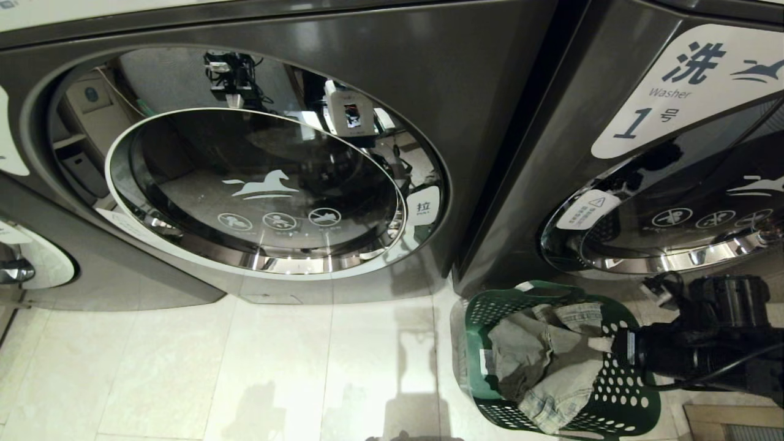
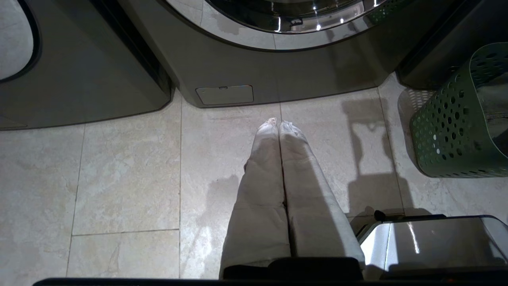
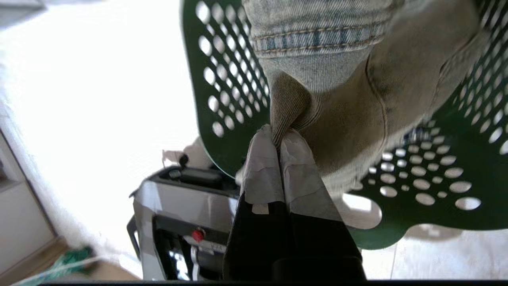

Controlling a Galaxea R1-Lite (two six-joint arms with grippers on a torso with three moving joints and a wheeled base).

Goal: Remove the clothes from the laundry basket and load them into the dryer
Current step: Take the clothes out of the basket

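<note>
Right gripper (image 3: 281, 137) jaws pinch the clothes (image 3: 337, 99) (over basket); left gripper (image 2: 279, 125) closed, empty.

grey washer (image 1: 643, 153) on pale floor tiles (image 1: 184, 367)

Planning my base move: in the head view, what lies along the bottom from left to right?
Bare floor tiles → laundry basket → clothes → right gripper, shut on the clothes at the basket's right side.
</note>
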